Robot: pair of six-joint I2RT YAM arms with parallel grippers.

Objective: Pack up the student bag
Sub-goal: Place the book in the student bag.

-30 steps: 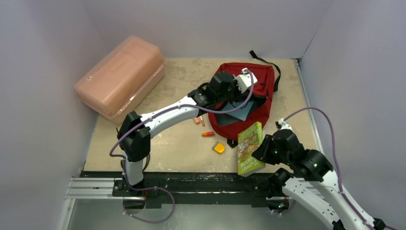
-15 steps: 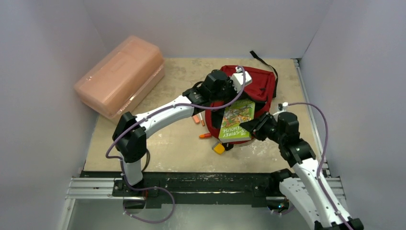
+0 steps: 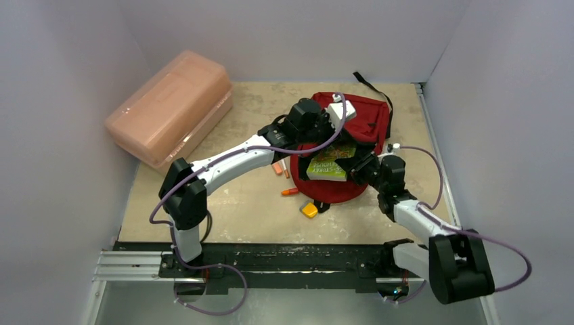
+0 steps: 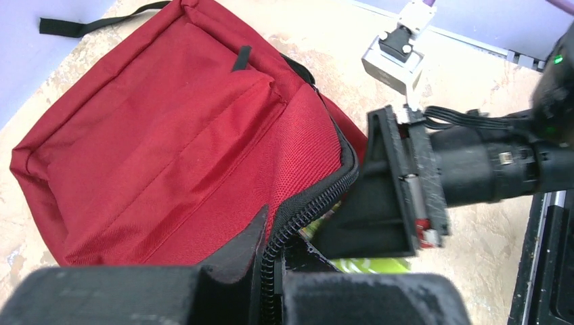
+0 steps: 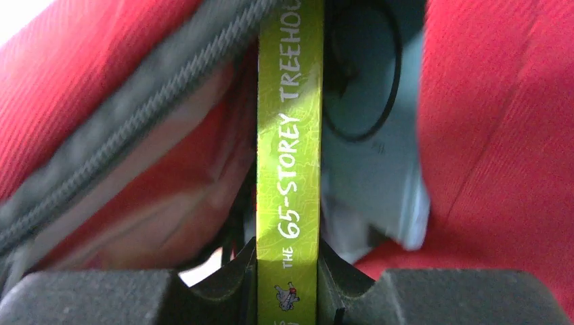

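The student bag [image 3: 364,114] lies on the tabletop [image 3: 230,203] toward the far right, its mouth facing the arms. The left gripper [image 4: 269,271] is pressed together on the bag's zippered lip. The right gripper [image 5: 288,274] pinches a green book [image 5: 288,156] by its spine, jaws only narrowly apart, and the book's far end sits inside the opening.
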